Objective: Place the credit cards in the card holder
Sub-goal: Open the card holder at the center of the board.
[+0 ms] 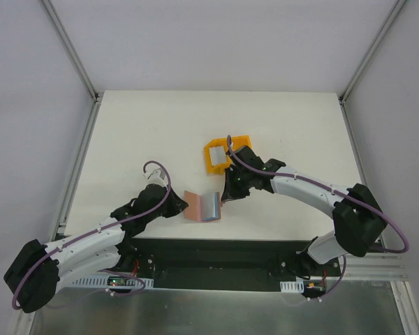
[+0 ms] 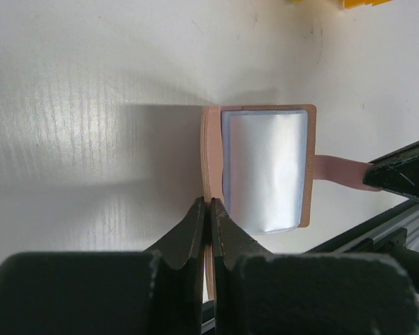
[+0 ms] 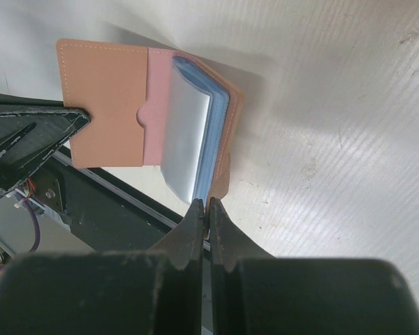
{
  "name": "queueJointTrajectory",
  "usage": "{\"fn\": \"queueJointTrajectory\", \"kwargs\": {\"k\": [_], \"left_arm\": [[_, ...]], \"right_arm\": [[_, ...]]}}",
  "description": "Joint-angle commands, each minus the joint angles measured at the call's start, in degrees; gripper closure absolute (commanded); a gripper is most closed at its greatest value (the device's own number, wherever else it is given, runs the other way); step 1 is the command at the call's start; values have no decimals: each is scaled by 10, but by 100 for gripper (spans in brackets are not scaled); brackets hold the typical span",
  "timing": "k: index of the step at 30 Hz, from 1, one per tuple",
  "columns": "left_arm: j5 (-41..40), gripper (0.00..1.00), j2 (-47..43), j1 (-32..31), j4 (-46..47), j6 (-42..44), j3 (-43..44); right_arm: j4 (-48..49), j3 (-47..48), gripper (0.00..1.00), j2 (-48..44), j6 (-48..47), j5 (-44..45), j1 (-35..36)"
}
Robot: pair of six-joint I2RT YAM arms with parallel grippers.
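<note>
While the card holder lies opened near the front edge of the bench, no card can be seen going into it, so the task looks to be in its early part. One of the credit cards shows as a pale rectangle in the yellow bin, just behind the holder; how many lie there I cannot tell. The holder's inside shows a glossy silver-blue stack of sleeves, and it is not clear whether any card already sits in them. Opening and steadying the holder appears done. Fetching cards from the bin and sliding them in is, by my reading, left to do.

The left arm reaches in low from the near left corner, forearm slanting toward the centre. The left claw is pinched together on the edge of the holder's left flap. The right arm bends at its elbow far right and stretches leftward, wrist dipped, with the right claw clamped on the little tab at the holder's right side.
</note>
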Motion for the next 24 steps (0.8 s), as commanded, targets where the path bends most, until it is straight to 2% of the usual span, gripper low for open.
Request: {"fn": "queueJointTrajectory", "kwargs": {"k": [1,8,15,18,20,24], "left_arm": [[-6,100,-2,7,-10,5,4],[8,100,22,7,2,-2,1],[19,100,55,7,14,2,18],[23,100,55,7,14,7,22],[24,100,46,7,13,7,20],[32,100,30,7,7,18,18]], "right_arm": [[-10,15,100,-25,-7,1,-3],[39,34,100,-50,20,-46,6],[42,90,100,12,21,-68,49],[26,82,100,12,13,-43,50],[-12,73,100,0,-2,7,43],[-37,-3,100,-49,-13,43,6]]}}
